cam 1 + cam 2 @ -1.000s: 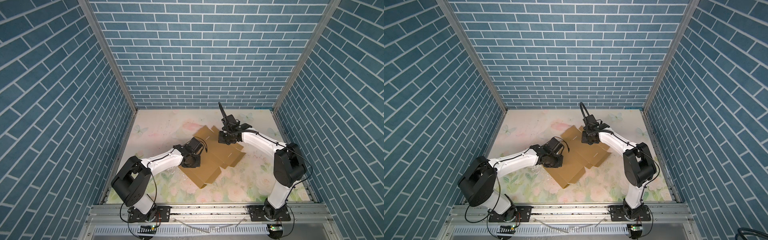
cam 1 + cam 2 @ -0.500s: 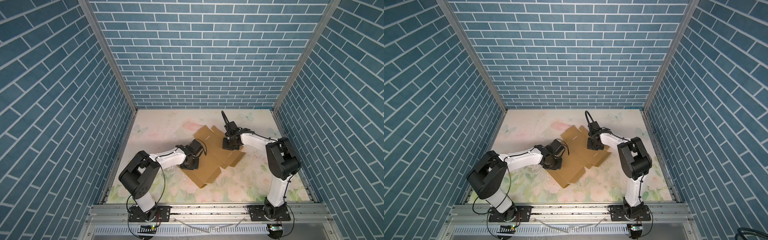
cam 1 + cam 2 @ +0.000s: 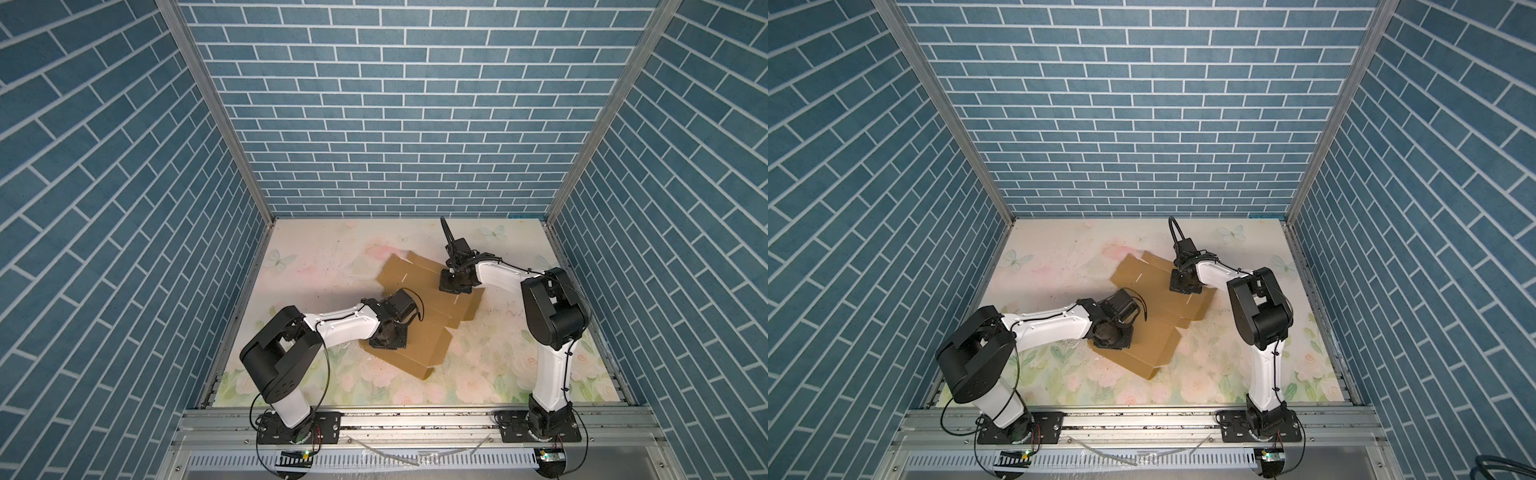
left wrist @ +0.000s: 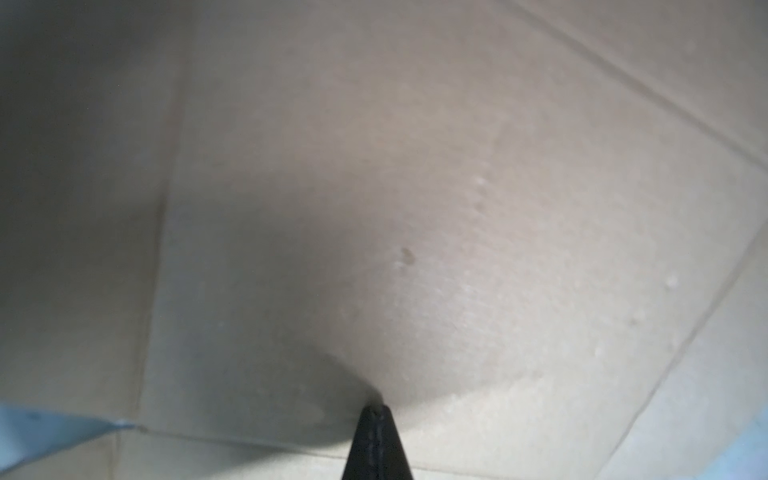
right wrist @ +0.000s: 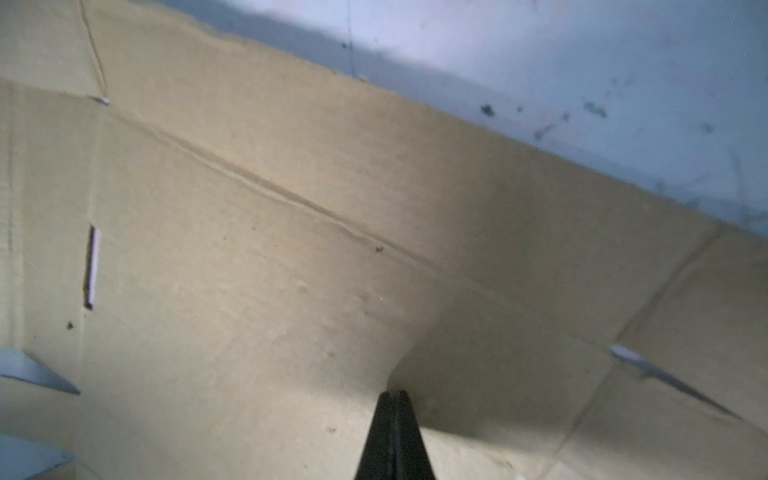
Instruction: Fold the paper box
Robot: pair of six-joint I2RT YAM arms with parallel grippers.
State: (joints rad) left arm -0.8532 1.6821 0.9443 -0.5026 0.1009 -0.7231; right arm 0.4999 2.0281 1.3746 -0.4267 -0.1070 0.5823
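Both pairs of fingers are closed tight, tip to tip, holding nothing. The left fingers point down with their tips on a plain panel of the paper box, at its near left part in both top views. The right fingers press on a far panel beside a long crease. The paper box lies opened out and skewed across the middle of the floral tabletop, between the two arms.

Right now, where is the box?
In both top views the box lies flat at mid-table, with the shut left gripper on its near-left part and the shut right gripper on its far-right part.
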